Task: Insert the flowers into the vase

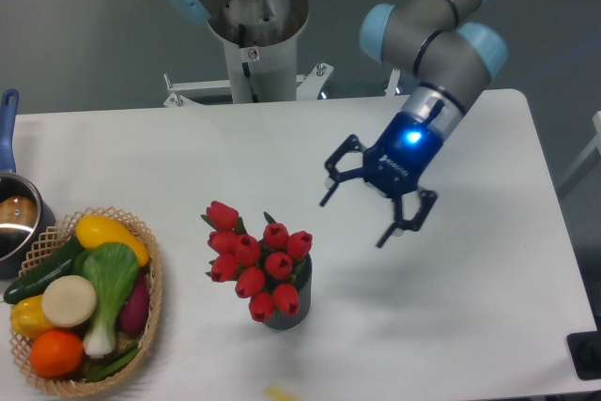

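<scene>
Hiding most of the one dark vase (289,313), about ten red tulips (255,261) stand in it on the white table (488,307). Up and to the right hangs the gripper (355,219), fingers spread wide, holding nothing, well apart from the blooms.

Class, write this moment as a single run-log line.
flowers: standing in vase | end effector: open, empty, right of bouquet, apart | step: insertion looks complete

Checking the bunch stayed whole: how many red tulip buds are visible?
10, all in the flowers clustered above the vase, spreading up-left; others may be hidden underneath.
</scene>
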Robot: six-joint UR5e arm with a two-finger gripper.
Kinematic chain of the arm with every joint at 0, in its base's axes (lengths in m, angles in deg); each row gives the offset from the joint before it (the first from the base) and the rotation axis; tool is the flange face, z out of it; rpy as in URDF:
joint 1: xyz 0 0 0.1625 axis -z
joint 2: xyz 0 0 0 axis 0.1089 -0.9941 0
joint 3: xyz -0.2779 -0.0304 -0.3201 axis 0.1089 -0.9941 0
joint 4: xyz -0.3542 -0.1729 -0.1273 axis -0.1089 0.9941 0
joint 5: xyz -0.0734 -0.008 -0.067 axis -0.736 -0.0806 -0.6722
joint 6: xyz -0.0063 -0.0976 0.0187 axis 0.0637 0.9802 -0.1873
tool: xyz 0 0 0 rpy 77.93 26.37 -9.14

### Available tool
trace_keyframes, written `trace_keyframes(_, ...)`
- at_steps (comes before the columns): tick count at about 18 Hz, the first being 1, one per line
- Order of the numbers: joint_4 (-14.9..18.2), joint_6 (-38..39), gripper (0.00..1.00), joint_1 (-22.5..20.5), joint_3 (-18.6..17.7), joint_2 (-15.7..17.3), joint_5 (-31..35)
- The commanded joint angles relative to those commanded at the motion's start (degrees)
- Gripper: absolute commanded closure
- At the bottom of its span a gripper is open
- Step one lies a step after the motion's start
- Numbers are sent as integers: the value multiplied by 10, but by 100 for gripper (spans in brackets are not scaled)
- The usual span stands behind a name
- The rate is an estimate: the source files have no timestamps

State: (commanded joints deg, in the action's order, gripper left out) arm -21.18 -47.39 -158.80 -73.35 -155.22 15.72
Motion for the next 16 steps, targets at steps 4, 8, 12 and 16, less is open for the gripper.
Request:
trace_keyframes(4,1,-1,0,-19,22,20,143)
trace_keyframes(8,0,-4,0,-19,27,25,278)
trace_keyframes(12,2,-18,0,-19,42,19,418)
trace_keyframes(16,3,-67,0,-22,37,5,498)
